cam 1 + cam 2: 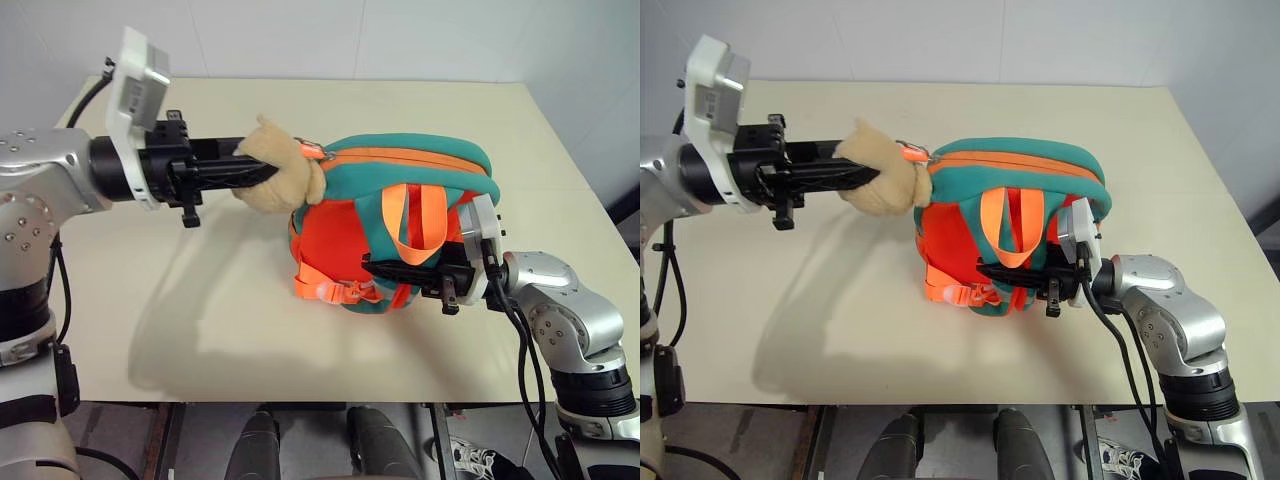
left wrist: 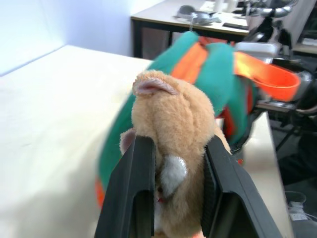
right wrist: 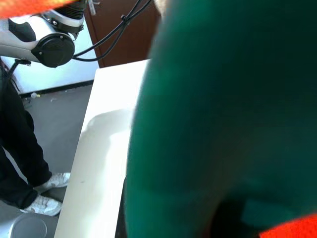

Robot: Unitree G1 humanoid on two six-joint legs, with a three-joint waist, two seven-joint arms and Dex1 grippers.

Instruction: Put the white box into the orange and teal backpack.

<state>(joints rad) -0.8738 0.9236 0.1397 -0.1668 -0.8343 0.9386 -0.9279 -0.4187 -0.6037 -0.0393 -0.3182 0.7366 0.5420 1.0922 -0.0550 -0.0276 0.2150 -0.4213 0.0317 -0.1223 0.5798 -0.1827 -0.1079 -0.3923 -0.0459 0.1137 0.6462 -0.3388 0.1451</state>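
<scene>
Both fingers grip backpack [image 1: 400,215] (plush [image 2: 171,144] pinched).

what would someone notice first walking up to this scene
The bright orange and teal backpack standing upright in the middle of the beige table draws the eye at once. The left gripper is clamped on the beige plush toy attached at the backpack's top corner. The right gripper is shut on the backpack's lower strap side, so both arms hold it.
</scene>
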